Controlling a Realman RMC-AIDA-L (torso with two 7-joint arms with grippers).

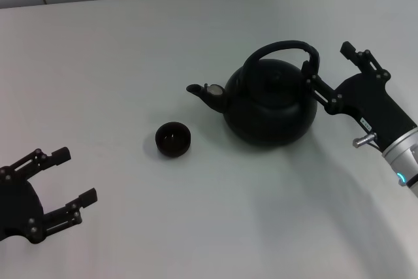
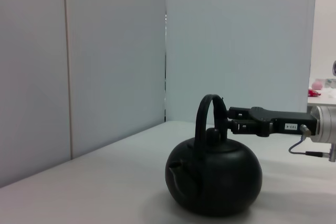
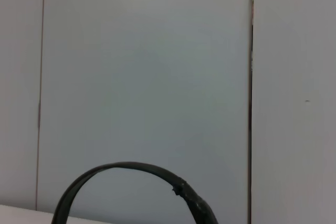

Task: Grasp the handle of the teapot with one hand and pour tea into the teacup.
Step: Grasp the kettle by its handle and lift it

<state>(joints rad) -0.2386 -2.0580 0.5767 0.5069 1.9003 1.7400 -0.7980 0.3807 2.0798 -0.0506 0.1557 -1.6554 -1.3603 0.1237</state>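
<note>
Head view: teapot point(image 1: 271, 109) squat on the white table point(image 1: 117, 70), right of centre, spout aimed toward the robot's left at the teacup point(image 1: 173, 139), which sits apart from the pot, nearer the robot. Handle point(image 1: 281, 50) arched over the lid, running roughly spout to back. Right gripper point(image 1: 332, 64) just behind the pot on the side away from the spout, fingers spread wide, one fingertip point(image 1: 308, 82) touching or nearly touching the handle's rear foot, the other point(image 1: 348, 49) out in open air; nothing clamped. Left gripper point(image 1: 73, 176) parked low at the near left corner, fingers apart, holding nothing, well away from both cup and pot, so clearly the farther arm. Left wrist view: pot seen from the spout side, hoop edge-on and upright above the lid knob, right gripper point(image 2: 231, 120) reaching in level from behind at the height of the hoop's upper half, tips at the hoop but not visibly closed round it. Right wrist view: only the top of the hoop point(image 3: 131, 174) against the wall panels, low in frame and dead ahead, own fingers out of sight. Judged from all three: handle lying straight ahead of the right gripper, a short advance and a squeeze likely wanted before any lift toward the cup.
</note>
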